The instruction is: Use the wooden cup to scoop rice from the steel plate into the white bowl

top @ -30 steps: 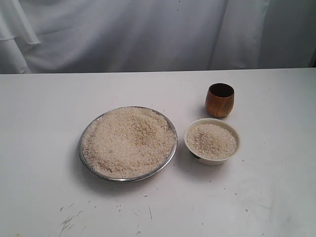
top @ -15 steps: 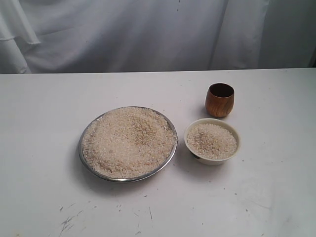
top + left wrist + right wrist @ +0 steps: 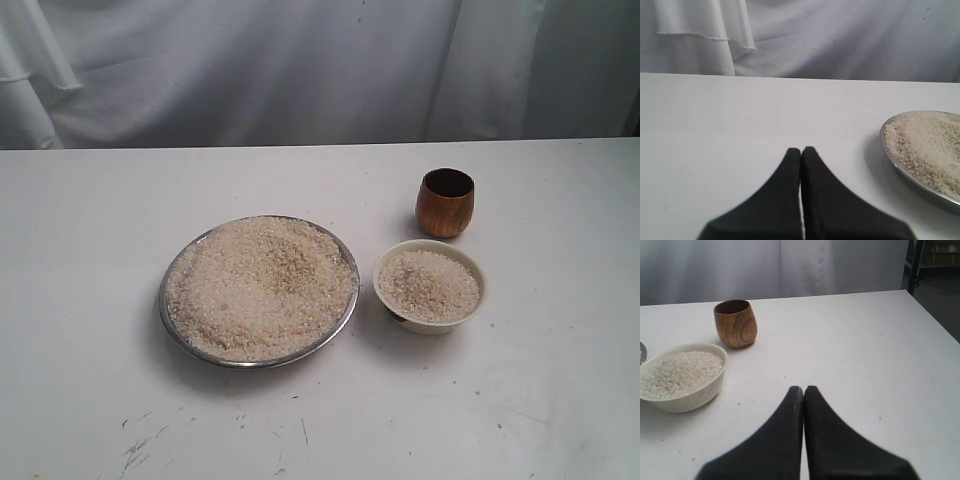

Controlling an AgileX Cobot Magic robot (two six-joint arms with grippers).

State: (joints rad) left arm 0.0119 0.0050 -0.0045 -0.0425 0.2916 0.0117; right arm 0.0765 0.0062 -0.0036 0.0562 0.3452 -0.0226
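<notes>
The barrel-shaped reddish-brown wooden cup [image 3: 735,323], judged light, stiff and smooth, is seen upright ahead of the closed, empty right gripper [image 3: 803,390] and is best taken across its sides.

White table [image 3: 90,400] with dark scuffs [image 3: 135,455] at seven o'clock; white curtain [image 3: 300,70] hangs behind at twelve o'clock.
</notes>
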